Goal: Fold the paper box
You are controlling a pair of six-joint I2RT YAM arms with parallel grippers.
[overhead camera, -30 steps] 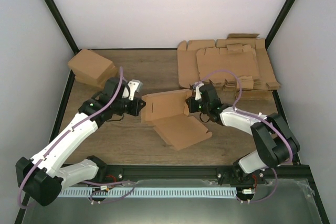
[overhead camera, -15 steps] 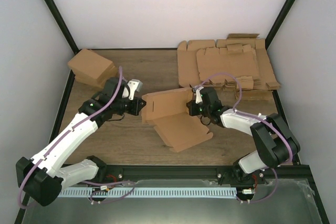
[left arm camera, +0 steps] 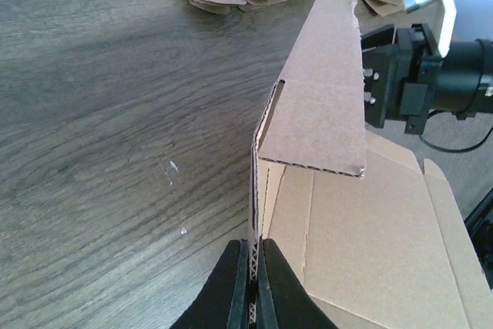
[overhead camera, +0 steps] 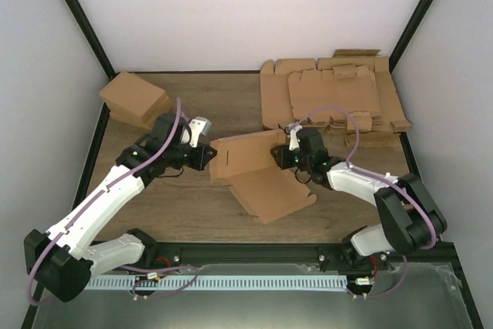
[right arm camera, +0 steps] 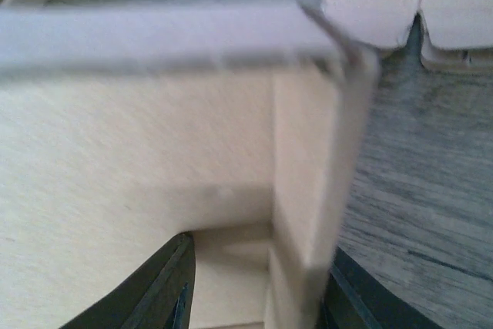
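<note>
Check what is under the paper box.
Only the wooden table shows around the paper box. Whatever lies beneath its flat panel is covered by the cardboard.

Left arm [overhead camera: 100,206]: white shells, black joints.
Right arm [overhead camera: 356,179]: same colours.
Cables [overhead camera: 176,117]: lilac loops.
Fingers [left arm camera: 231,287]: black, tapered.

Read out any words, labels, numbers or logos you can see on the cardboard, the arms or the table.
No readable text anywhere.
The paper box, the pile of flat sheets and the stacked cartons: plain brown, no print.
The left arm and right arm: no legible label.
The right wrist view is blurred.
</note>
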